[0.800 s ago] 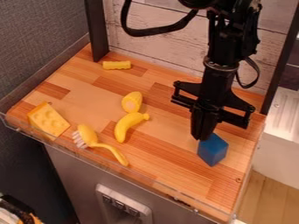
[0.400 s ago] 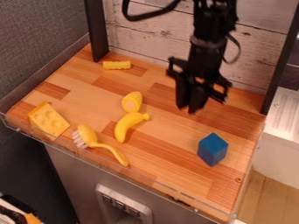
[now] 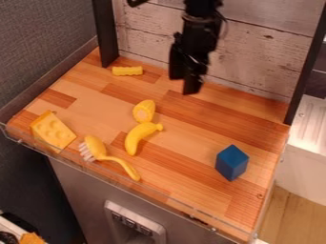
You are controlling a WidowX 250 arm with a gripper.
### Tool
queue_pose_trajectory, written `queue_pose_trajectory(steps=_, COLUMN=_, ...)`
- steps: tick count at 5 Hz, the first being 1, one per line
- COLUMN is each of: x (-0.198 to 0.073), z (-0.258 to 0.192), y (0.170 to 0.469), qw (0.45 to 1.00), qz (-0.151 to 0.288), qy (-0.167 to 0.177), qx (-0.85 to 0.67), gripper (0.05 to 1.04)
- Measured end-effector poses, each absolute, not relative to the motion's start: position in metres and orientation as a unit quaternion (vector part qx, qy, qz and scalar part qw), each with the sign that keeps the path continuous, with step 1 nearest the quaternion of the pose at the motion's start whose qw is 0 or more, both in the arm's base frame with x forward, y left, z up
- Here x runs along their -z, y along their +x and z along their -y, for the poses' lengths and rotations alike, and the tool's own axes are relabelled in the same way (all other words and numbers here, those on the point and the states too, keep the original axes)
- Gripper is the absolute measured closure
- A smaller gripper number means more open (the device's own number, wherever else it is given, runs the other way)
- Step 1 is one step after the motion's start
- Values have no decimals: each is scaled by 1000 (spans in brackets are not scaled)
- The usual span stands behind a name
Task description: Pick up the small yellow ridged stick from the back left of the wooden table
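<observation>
While I am viewing the station remotely, the black gripper (image 3: 185,86) is hanging over the rear of the wooden tabletop (image 3: 181,145), in front of the whitewashed plank backing (image 3: 153,31). From this angle, I cannot tell whether it is open or closed.

Nearest to it in the view, two yellow items are lying to its left: the ridged yellow piece (image 3: 127,71) farther back, and the cut yellow piece (image 3: 144,111) nearer the front. The blue block (image 3: 231,162) is sitting well apart from the gripper, toward the front right of the surface. It is presenting flat faces, straight edges and a matte finish.

Regarding shapes and textures, I am noting the following. The cut yellow piece is showing a rounded body and a paler flat face. Just in front of it, the toy banana (image 3: 137,137) is curving smoothly, its stem end pointing right. The yellow brush (image 3: 96,147) is lying farther forward, its bent handle reaching toward the front edge and its pale bristles facing left. At the left, the cheese wedge (image 3: 52,130) is displaying a dimpled face. The tabletop is exhibiting glued strips of light and reddish wood, and a transparent strip (image 3: 162,194) is running along its front edge.
</observation>
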State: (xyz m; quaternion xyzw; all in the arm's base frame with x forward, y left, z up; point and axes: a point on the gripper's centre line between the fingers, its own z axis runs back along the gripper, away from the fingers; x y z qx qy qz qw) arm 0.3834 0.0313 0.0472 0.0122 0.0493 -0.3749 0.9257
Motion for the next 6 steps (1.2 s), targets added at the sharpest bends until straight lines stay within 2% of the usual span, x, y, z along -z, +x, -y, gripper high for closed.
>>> queue_pose_trajectory(steps=2, x=-49, z=-89, y=394, qw=854, qz=-40, qy=13, qx=519, gripper=83)
queue_pose_trajectory(steps=3, x=-49, z=-107, y=389, qw=863, qz=-42, qy=13, qx=504, gripper=83)
queue_pose_trajectory(steps=5, x=-48, z=-128, y=381, qw=929, qz=-48, qy=12, qx=367, gripper=85)
queue_pose_trajectory(steps=6, x=-34, z=-133, y=378, qw=946, qz=-56, qy=5, qx=320, gripper=87)
